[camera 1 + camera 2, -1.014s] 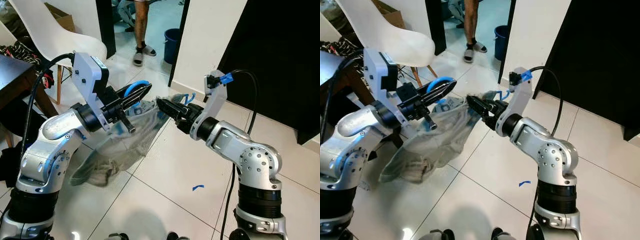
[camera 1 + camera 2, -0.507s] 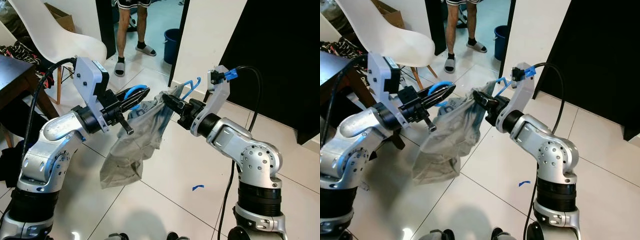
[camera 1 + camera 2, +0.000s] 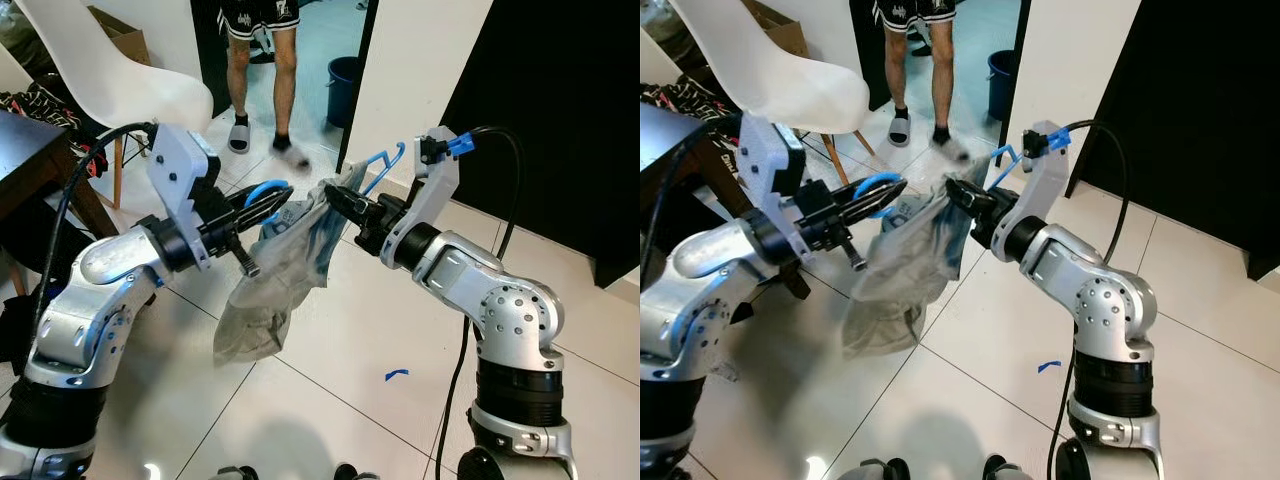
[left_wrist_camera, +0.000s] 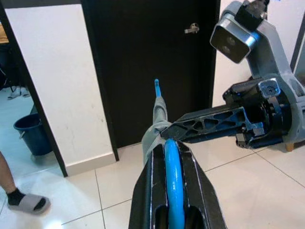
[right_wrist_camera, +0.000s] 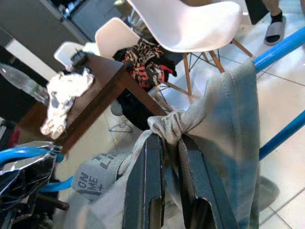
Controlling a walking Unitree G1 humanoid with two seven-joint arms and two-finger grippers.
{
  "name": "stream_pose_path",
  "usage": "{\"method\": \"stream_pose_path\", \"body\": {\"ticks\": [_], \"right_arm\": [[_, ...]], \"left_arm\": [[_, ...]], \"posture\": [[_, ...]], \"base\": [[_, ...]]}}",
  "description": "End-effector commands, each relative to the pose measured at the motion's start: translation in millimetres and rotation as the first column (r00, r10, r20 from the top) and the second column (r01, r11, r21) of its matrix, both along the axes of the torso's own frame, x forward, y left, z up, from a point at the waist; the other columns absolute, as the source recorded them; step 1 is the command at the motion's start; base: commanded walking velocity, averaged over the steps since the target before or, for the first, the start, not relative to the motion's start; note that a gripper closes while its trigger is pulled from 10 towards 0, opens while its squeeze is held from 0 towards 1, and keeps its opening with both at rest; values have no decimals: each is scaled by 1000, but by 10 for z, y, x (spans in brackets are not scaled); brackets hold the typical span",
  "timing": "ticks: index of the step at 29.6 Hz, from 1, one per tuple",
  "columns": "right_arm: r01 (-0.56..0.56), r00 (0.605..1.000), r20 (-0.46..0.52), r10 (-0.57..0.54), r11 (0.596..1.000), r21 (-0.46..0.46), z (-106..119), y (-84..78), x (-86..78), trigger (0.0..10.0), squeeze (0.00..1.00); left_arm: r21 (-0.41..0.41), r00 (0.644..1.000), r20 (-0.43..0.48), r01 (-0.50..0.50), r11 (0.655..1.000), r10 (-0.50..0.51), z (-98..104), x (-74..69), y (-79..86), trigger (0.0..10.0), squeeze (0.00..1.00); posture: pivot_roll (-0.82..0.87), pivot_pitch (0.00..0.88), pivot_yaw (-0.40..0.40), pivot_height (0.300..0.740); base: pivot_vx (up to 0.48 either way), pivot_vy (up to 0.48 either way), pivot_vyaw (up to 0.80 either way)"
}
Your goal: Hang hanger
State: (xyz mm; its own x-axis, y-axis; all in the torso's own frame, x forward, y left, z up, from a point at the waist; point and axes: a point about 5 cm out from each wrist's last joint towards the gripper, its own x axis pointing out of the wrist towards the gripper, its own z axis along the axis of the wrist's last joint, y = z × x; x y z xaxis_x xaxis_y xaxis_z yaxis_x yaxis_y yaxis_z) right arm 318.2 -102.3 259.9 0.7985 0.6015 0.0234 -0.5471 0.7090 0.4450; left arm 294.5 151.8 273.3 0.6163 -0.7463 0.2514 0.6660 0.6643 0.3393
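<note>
Since half a second ago, the grey garment [image 3: 280, 270] has been lifted a little higher off the white tiled floor [image 3: 340, 340], and its hanging lower end has been drawn closer beneath the two grippers. The person [image 3: 258, 60] in the doorway has stepped, one sandalled foot now being blurred in mid-air.

The blue hanger [image 3: 268, 192] is held up between the two arms, above the floor and in front of the white wall [image 3: 415, 70] beside the black door [image 3: 560, 120]. Its rounded end is clamped in the left gripper [image 3: 268, 205], whose fingers are closed narrowly on the blue rod (this is seen plainly in the left wrist view, where the rod [image 4: 174, 186] runs between the two black fingers [image 4: 145, 191]). One shoulder end of the hanger stands up just above the right gripper [image 3: 340, 200].

The right gripper is pinched on a bunched fold of the garment [image 5: 174, 125] next to the hanger's blue bars [image 5: 279, 50]; the cloth is draped over the hanger and hangs down from it, its lower end clear of the floor.

A white chair [image 3: 110, 60] and a dark wooden table [image 3: 30, 150] with clothes heaped on it are seen to the robot's left. A blue bucket [image 3: 345, 88] stands beyond the doorway, and a small scrap of blue tape [image 3: 396, 375] lies on the tiles.
</note>
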Motion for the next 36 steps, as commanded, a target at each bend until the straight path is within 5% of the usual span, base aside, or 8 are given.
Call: {"method": "stream_pose_path", "body": {"ticks": [1,5,6,11,15,30,31,36], "right_arm": [[239,971,28,-238,967,-89,-25,-409,107,0,0],[228,974,23,-227,966,-125,-74,-378,103,0,0],[206,978,16,-206,970,-131,-103,-328,86,9961,231],[121,992,-13,-126,975,-186,-192,-201,33,10000,1000],[111,993,-19,-117,974,-198,-213,-200,33,8549,0],[-9,997,-79,-4,986,-166,-294,-64,-51,10000,0],[-39,997,-78,28,989,-143,-278,-28,-79,10000,1000],[-64,995,-88,53,990,-128,-274,38,-105,10000,890]], "left_arm": [[47,993,-16,-118,992,119,-96,38,253,10000,0],[25,989,-22,-146,989,147,-118,63,278,10000,0],[7,990,-18,-139,990,139,-106,59,245,10000,0],[-19,995,-13,-103,994,103,-102,43,142,10000,0],[-19,995,-11,-98,995,97,-107,45,124,10000,0],[-27,997,2,-75,997,75,-99,38,68,10000,0],[-27,998,5,-70,997,70,-96,36,56,10000,0],[-31,999,16,-45,999,45,-75,26,-17,10000,0]], "posture": [[73,196,-40,740],[73,196,-41,740],[73,195,-41,740],[70,196,-40,740],[69,196,-42,740],[70,196,-41,740],[70,196,-40,740],[69,194,-41,740]], "base": [[0,0,0],[0,0,0],[0,0,0],[0,0,0],[0,0,0],[0,0,0],[0,0,0],[0,0,0]]}}
